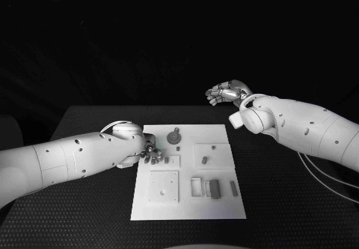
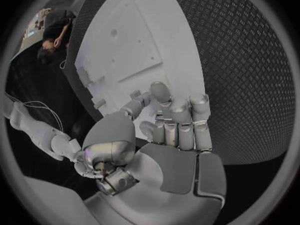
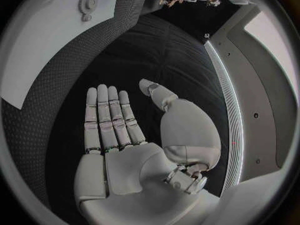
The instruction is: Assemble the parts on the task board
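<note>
The white task board lies in the middle of the black table. My left hand hovers over the board's left edge, fingers pointing down beside a small square plate. In the left wrist view the left hand has its fingers close together and the thumb tucked in, and I see no part in it. My right hand is raised beyond the board's far right corner. The right wrist view shows the right hand flat and empty. A round grey part lies near the board's far edge.
A raised square plate sits at the near left of the board and another plate carries two small pieces. A frame and two grey bars lie at the near right. Cables trail under my right arm.
</note>
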